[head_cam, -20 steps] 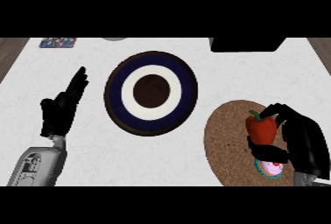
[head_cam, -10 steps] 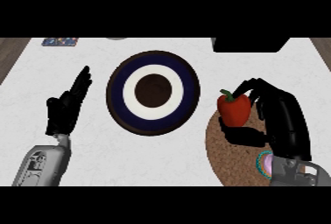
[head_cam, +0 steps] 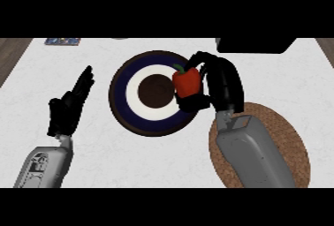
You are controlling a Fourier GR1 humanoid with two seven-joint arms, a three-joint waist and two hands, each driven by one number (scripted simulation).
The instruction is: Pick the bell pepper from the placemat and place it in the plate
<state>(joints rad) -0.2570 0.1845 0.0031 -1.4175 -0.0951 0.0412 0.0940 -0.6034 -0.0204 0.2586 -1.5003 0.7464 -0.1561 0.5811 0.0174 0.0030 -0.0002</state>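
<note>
**Red pepper over the plate, not yet set down**

Red and green-stemmed, the bell pepper (head_cam: 186,82) sits in the curled fingers of the right hand (head_cam: 218,86), which grips it over the plate's (head_cam: 124,103) rim at about three o'clock. The pick-up looks done: the pepper is off the woven placemat (head_cam: 290,137), which lies at the plate's four o'clock, partly under the grey forearm. What remains, as I judge it, is lowering and letting go. The plate's brown centre holds nothing that shows. The left hand (head_cam: 68,108) rests open, fingers straight, at the plate's nine o'clock.
</note>
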